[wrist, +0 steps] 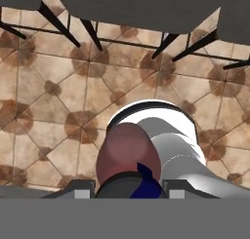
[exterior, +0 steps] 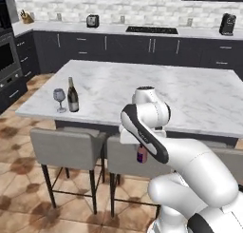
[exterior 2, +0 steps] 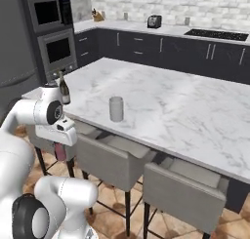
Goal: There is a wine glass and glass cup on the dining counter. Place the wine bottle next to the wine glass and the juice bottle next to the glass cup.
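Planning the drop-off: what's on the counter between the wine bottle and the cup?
Nothing: in the right base view, bare marble runs from the wine bottle to the cup.

On the dining counter (exterior: pixel 199 99), the wine bottle (exterior: pixel 72 95) stands just right of the wine glass (exterior: pixel 59 98).

Grey chairs (exterior: pixel 66 149) lined along the island's near side — dark legs on brown patterned floor tile (wrist: pixel 53 111). Back wall counter: toaster (exterior: pixel 92 21), cooktop (exterior: pixel 152 30), coffee machine (exterior: pixel 228 24). Wall ovens (exterior 2: pixel 56 35) stacked at left.
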